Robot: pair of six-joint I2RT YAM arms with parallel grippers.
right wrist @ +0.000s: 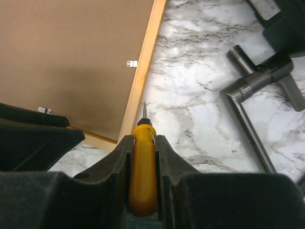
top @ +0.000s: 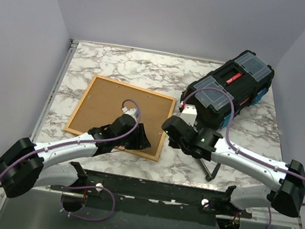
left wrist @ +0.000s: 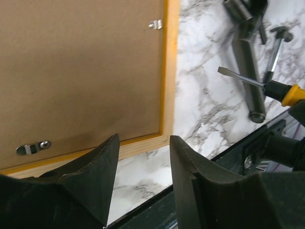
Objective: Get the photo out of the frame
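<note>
Left fingers (left wrist: pixel 90 186) parted, empty, over near corner of frame (top: pixel 166 129). Right fingers (right wrist: pixel 176 186) clamped on yellow-handled screwdriver (right wrist: pixel 143 167), tip just beside frame edge. Frame lies face down on bench (top: pixel 120 63), photo (top: pixel 107 104) inside it, brown back up.

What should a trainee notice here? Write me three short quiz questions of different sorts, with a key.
1. True or false: the frame lies picture side up.
2. The right gripper holds: A) nothing, B) a yellow-handled screwdriver, C) a retaining clip.
3. Fill in: the left gripper, at the frame's near corner, has its jaws ____ (open or shut).

Key: 1 false, the brown backing board faces up. 2 B. 3 open, with nothing between them.
</note>
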